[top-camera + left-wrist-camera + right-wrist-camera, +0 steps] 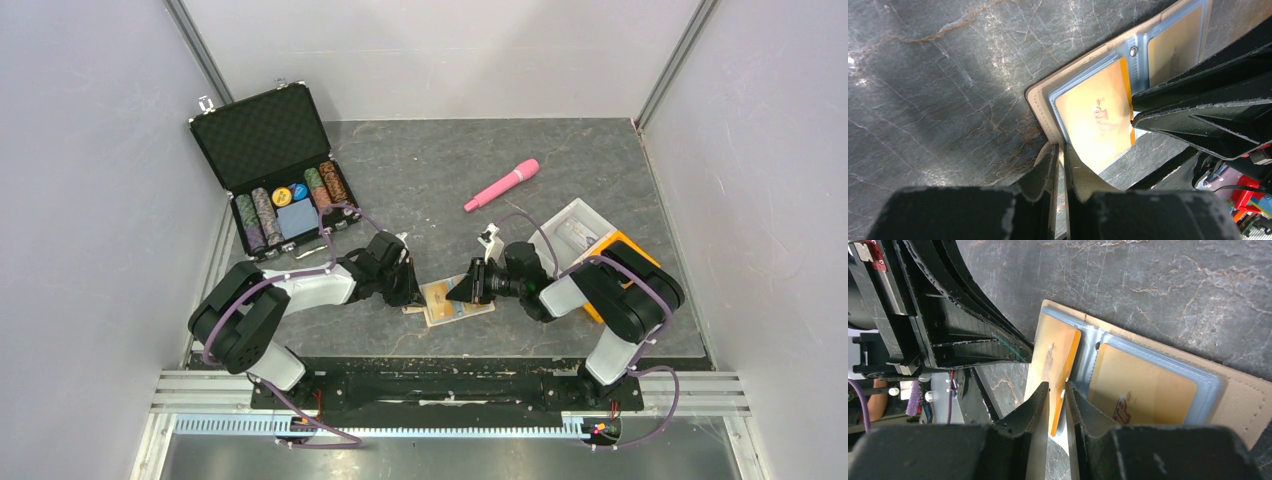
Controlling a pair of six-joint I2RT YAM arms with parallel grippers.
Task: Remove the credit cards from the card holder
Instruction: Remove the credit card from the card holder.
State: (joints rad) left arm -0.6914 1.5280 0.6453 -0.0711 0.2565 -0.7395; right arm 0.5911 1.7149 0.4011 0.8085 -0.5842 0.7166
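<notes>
Your left gripper (1060,160) is clamped onto the card holder (455,300) at its left edge; the holder's lying open flat between the two grippers. Two credit cards (1140,385) sit inside it. From the holder's right side, your right gripper (1057,395) is closing on the orange card (1055,355) at its edge.
</notes>
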